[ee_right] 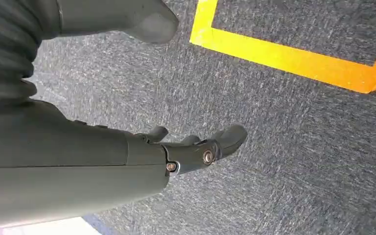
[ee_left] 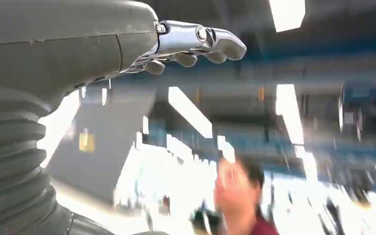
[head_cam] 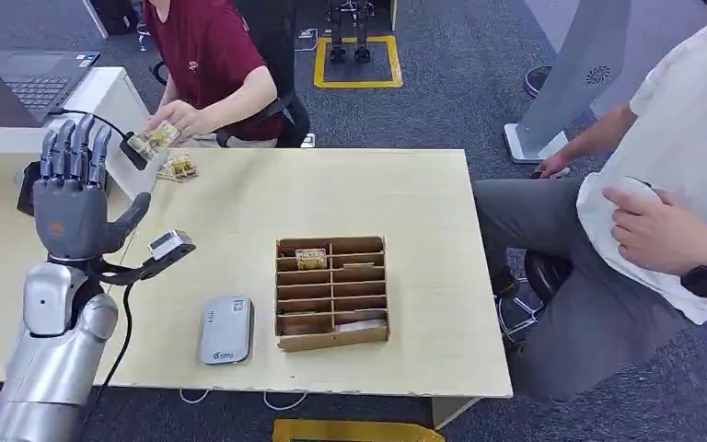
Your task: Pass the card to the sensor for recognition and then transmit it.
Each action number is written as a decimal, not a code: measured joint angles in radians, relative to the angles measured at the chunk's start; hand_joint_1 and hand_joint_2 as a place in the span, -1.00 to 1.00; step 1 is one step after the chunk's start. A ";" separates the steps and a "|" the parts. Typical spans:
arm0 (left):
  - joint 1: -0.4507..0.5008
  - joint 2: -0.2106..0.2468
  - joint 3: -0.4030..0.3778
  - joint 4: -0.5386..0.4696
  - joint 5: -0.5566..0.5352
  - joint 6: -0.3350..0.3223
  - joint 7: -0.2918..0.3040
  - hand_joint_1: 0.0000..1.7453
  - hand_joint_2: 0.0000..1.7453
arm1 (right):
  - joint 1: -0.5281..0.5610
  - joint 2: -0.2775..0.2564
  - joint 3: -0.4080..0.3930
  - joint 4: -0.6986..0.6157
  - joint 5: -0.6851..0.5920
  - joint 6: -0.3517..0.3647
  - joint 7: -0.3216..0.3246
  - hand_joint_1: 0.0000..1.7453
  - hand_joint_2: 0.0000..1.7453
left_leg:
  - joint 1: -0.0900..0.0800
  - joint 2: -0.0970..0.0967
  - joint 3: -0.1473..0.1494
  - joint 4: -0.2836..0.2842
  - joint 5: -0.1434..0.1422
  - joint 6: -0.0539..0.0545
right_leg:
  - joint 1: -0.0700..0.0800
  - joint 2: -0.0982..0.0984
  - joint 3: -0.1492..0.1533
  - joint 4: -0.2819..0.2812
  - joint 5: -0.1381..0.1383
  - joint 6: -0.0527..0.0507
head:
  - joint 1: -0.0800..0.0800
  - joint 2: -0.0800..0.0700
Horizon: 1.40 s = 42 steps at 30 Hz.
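Starting at the left of the head view, your left hand [head_cam: 75, 198] is raised above the table [head_cam: 405, 193] with its fingers straight up and spread and the thumb out to the side; it holds nothing. Just beyond it, at the table's far left edge, a person in a red shirt [head_cam: 204, 46] has just taken a card [head_cam: 155, 140] from that hand, and a small stack of cards [head_cam: 177, 168] lies on the table just beside it. So you are near the end of the pass, I judge: the card has already been handed over. Your next move calls for drawing the empty, open hand back toward the table's near edge. Further right, the grey sensor [head_cam: 226, 330] lies flat near the table's near edge, and just beside it stands the wooden slotted box [head_cam: 332, 293], a few slots already filled. At the far right a seated person in a white shirt [head_cam: 672, 138] is well apart from the work. Your right hand [ee_right: 196, 147] hangs over the grey carpet [ee_right: 284, 147], fingers loosely curled and holding nothing.
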 joint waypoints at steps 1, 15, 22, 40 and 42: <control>0.011 0.004 -0.008 -0.006 0.102 -0.067 -0.028 -1.00 1.00 | 0.001 0.000 0.000 0.000 -0.006 -0.002 -0.001 -1.00 1.00 | 0.000 0.000 0.000 0.000 0.000 0.000 | 0.000 0.000 0.000 0.000 0.000 0.000 | 0.000 0.000; 0.197 0.023 -0.044 -0.194 0.439 -0.362 -0.129 -1.00 1.00 | 0.026 0.000 -0.011 0.000 -0.030 -0.005 0.003 -1.00 1.00 | 0.000 0.002 -0.001 0.000 -0.003 0.001 | 0.000 0.001 0.000 0.000 -0.001 0.000 | 0.000 0.000; 0.411 0.132 -0.113 -0.360 0.535 -0.573 -0.197 -1.00 1.00 | 0.042 0.000 -0.039 0.000 -0.054 -0.002 0.031 -1.00 1.00 | 0.001 0.006 0.001 -0.001 -0.006 -0.001 | 0.000 0.006 -0.001 0.000 -0.003 -0.001 | 0.000 0.000; 0.503 0.217 -0.339 -0.494 0.082 -0.405 -0.012 -1.00 1.00 | 0.040 0.016 -0.088 -0.003 -0.060 -0.013 0.036 -1.00 1.00 | 0.000 0.004 0.001 -0.001 -0.007 0.000 | 0.000 0.002 0.000 0.000 -0.005 0.000 | 0.001 0.000; 0.503 0.221 -0.343 -0.494 0.082 -0.404 -0.012 -1.00 1.00 | 0.040 0.016 -0.088 -0.004 -0.060 -0.013 0.036 -1.00 1.00 | 0.001 0.004 0.001 -0.001 -0.007 0.000 | 0.000 0.002 0.000 0.000 -0.005 0.000 | 0.001 0.000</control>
